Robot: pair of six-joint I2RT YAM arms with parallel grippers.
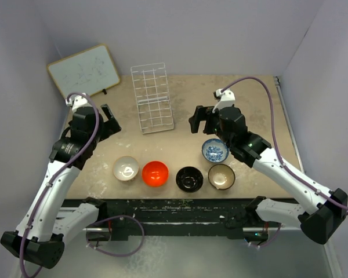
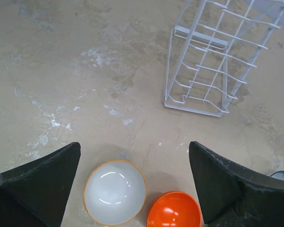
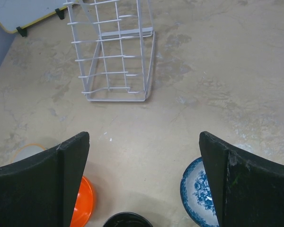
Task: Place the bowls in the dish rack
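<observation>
Several bowls sit near the table's front: cream-white [image 1: 126, 168], orange-red [image 1: 155, 173], black [image 1: 189, 178], brown with pale inside [image 1: 221, 176], and blue-and-white [image 1: 214, 150] behind it. The white wire dish rack [image 1: 152, 98] stands at the back middle, holding nothing. My left gripper [image 1: 108, 121] is open and empty, above the table behind the cream-white bowl [image 2: 114, 191] and orange-red bowl [image 2: 174, 210]. My right gripper [image 1: 198, 120] is open and empty, above the table behind and slightly left of the blue-and-white bowl [image 3: 198, 191]. The rack also shows in the left wrist view [image 2: 213, 61] and right wrist view [image 3: 114, 52].
A wood-framed whiteboard [image 1: 84, 70] leans at the back left, its corner in the right wrist view [image 3: 23, 12]. Grey walls close in the table on the left, back and right. The table's front edge [image 1: 180, 200] runs just before the bowls.
</observation>
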